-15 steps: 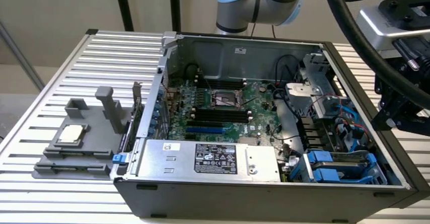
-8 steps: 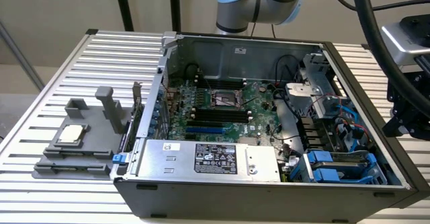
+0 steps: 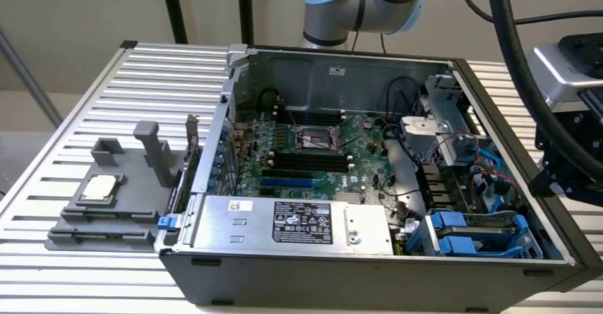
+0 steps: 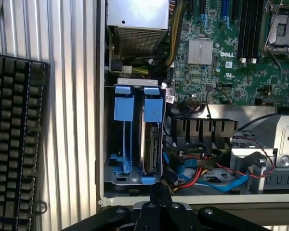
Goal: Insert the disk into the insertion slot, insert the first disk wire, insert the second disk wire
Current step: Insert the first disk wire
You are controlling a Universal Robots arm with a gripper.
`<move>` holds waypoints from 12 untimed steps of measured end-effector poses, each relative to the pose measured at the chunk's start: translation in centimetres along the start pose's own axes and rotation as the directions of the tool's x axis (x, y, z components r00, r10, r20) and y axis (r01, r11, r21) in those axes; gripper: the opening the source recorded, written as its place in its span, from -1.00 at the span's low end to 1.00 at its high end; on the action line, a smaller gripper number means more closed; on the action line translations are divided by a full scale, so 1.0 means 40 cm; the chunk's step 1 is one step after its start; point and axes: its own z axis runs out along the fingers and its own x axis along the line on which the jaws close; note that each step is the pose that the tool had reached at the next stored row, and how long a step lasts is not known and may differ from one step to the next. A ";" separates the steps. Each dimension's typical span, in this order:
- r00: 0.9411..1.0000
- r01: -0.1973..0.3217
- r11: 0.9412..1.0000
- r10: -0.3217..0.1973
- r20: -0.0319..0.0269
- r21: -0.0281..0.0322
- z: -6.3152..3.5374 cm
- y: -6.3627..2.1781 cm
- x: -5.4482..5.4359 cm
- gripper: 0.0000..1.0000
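The insertion slot [image 4: 116, 168], a grey-blue cage with bright blue clips, sits in a corner of the open computer case; in the exterior view the slot [image 3: 485, 233] is at the near right. The disk [image 4: 153, 137] stands edge-on in one bay of the cage under a blue tab. A blue flat wire [image 4: 224, 186] and a red, yellow and black wire bundle [image 4: 195, 177] lie beside the cage; I cannot tell whether either is plugged in. My gripper [image 4: 159, 204] hovers just outside the case wall in line with the disk, shut with nothing in it.
A silver power supply box [image 3: 296, 222] lies along the case's front wall, beside the motherboard [image 3: 311, 141]. A grey multi-slot stand [image 3: 113, 194] carrying a chip stands on the slatted table at the exterior view's left. A black keyboard [image 4: 17, 144] lies outside the case.
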 end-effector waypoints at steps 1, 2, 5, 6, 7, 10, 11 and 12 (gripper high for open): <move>1.000 0.002 1.000 -0.002 0.000 0.000 0.005 0.001 -0.001 -0.79; 1.000 0.004 1.000 -0.004 0.001 0.000 0.009 0.001 -0.003 -0.79; 1.000 0.007 1.000 -0.007 0.001 -0.001 0.024 0.003 -0.014 -0.79; 1.000 0.008 1.000 -0.008 0.001 -0.001 0.029 0.004 -0.017 -0.79; 1.000 0.009 1.000 -0.009 0.001 -0.001 0.034 0.004 -0.021 -0.79; 1.000 0.010 1.000 -0.010 0.002 -0.001 0.049 0.007 -0.035 -0.79; 1.000 0.011 1.000 -0.011 0.002 -0.001 0.054 0.008 -0.039 -0.79; 1.000 0.012 1.000 -0.012 0.002 -0.001 0.058 0.009 -0.042 -0.79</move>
